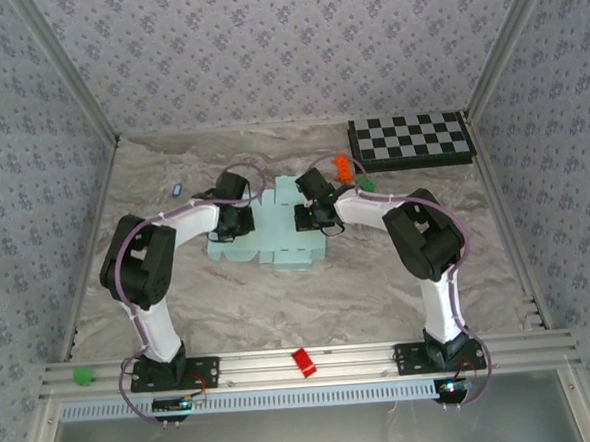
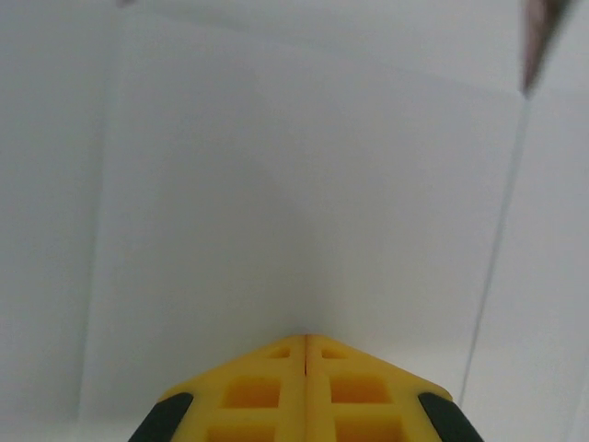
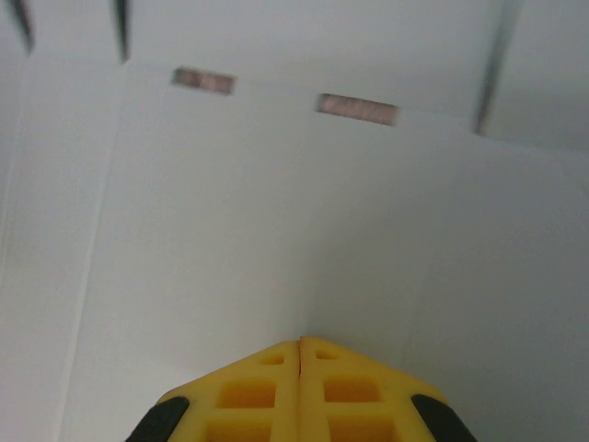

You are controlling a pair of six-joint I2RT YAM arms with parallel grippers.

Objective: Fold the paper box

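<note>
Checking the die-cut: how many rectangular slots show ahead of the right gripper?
2. One rectangular slot sits upper left, the second slot just right of it and slightly lower, both in the pale aqua-blue card sheet. Others may lie beyond the frame.

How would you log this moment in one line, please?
paper box: flat; left gripper: shut, over it; right gripper: shut, over it

No text, label, brand, number or sign can be read on anything.

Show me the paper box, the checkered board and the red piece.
paper box (image 1: 276, 230): top external view, middle of the flat sheet.
checkered board (image 1: 410, 141): top external view, centre of its squares.
red piece (image 1: 304, 362): top external view, its middle.
</note>
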